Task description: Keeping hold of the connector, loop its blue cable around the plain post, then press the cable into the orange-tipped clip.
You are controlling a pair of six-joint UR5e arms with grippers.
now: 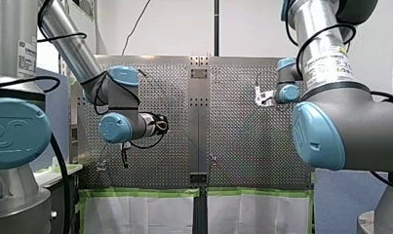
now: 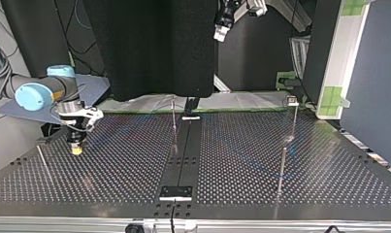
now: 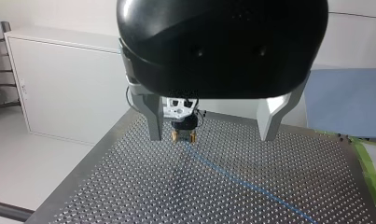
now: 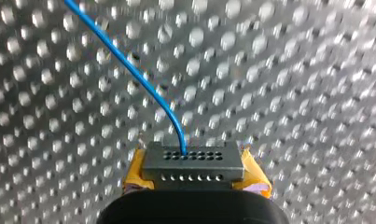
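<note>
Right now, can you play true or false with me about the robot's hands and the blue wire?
1. My right gripper is holding the grey connector. True.
2. The blue cable has come off the connector. False: it goes into one of the connector's little holes.
3. My left gripper is squeezing the blue cable. False: it is open and holds nothing. The cable lies on the table ahead of it.
4. The table is covered in little bumps. True.
</note>
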